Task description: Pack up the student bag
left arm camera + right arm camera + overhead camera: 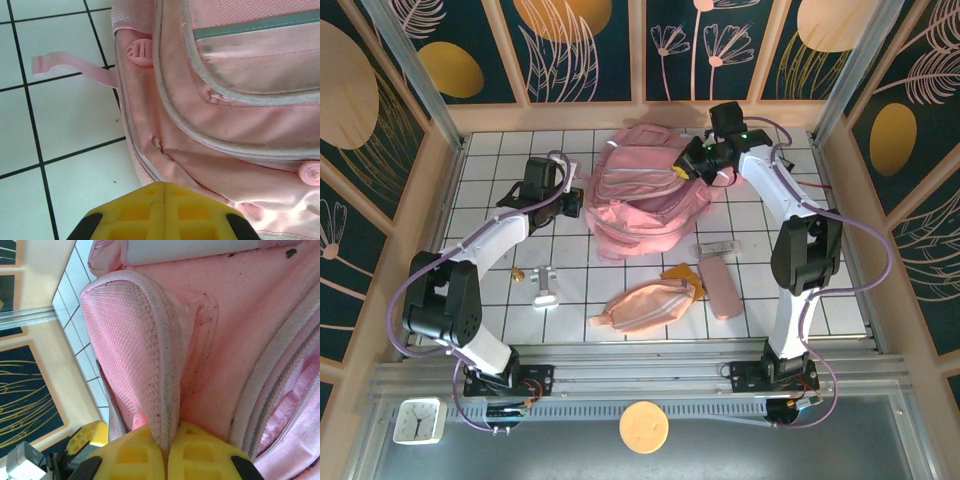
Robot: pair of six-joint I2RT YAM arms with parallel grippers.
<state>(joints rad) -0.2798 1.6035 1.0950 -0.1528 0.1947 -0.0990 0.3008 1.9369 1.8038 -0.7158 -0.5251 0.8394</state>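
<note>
We see the student bag (645, 200) lying at the far middle of the table (485, 165). The right gripper (167, 442) pinches the bag's padded mesh edge between closed jaws. The left gripper (164, 186) is closed on nothing, just beside the bag's side seam.

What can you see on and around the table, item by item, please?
backpack: one, pink, far middle
pouch: one, peach-pink, near middle
flat case: one, pink, right of pouch
small bar: one, pale, beyond the case
small item: one, orange-yellow, beside the pouch
clip: one, silvery, left of pouch
clock: one, white, near-left, off the table
disc: one, tan, near middle, off the table
left end effector: one, yellow, shut, beside backpack
right end effector: one, yellow, shut on backpack
</note>
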